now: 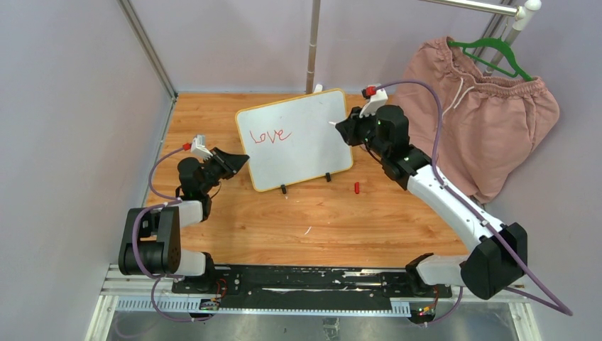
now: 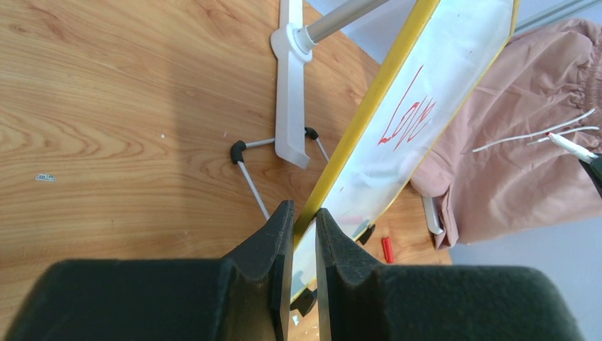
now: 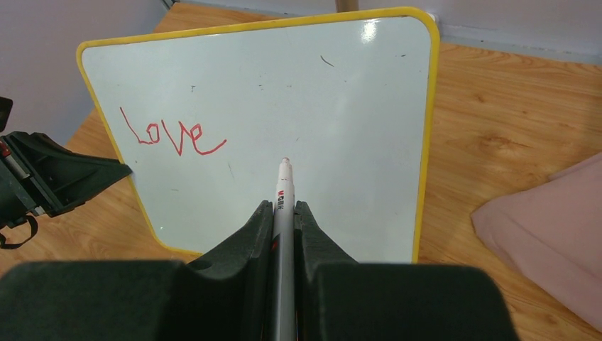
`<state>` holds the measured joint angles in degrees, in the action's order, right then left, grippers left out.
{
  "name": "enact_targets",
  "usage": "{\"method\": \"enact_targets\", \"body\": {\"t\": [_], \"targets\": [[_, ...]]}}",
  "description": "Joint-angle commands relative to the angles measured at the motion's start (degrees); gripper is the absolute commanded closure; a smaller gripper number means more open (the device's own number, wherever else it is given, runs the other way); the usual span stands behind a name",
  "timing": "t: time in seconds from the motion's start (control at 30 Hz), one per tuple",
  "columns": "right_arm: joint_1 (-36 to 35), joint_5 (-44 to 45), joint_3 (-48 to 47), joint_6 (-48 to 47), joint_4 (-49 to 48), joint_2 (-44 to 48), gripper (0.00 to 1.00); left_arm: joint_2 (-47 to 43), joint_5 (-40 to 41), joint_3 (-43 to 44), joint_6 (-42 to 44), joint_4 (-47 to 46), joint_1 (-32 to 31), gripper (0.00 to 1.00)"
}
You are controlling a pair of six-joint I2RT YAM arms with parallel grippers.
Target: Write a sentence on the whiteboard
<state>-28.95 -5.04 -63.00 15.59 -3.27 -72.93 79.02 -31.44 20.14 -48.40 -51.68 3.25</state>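
I am looking into a robot lab test cell. Plain pale panels [image 1: 64,106] on metal posts [image 1: 147,48] are enclosing a wooden table [image 1: 284,220]. A left arm [image 1: 157,241] and a right arm [image 1: 454,206] are standing bolted to a metal rail [image 1: 298,278]. A whiteboard [image 1: 305,142] and pink shorts [image 1: 483,128] on a green hanger [image 1: 511,60] are sharing the space.

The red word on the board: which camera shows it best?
The right wrist camera: the red word faces it, big and readable. The top camera shows it small; the left wrist camera sees it slanted.
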Motion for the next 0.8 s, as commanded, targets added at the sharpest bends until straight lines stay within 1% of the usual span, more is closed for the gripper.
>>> {"method": "enact_targets", "body": {"t": [0.0, 0.27, 0.77], "targets": [[0.3, 0.28, 0.66, -1.84, -1.2, 1.93, 1.0, -0.52, 0.6, -0.19, 0.37, 1.23, -0.21, 1.0], [0.16, 0.96, 1.39, -4.07, -0.62, 4.31, 1.0, -0.84, 0.68, -0.34, 0.24, 1.22, -0.21, 1.0], [0.04, -1.99, -2.1, -4.45, 0.5, 2.45, 1.0, -0.94, 0.96, -0.45, 0.06, 1.18, -0.21, 1.0]]}}
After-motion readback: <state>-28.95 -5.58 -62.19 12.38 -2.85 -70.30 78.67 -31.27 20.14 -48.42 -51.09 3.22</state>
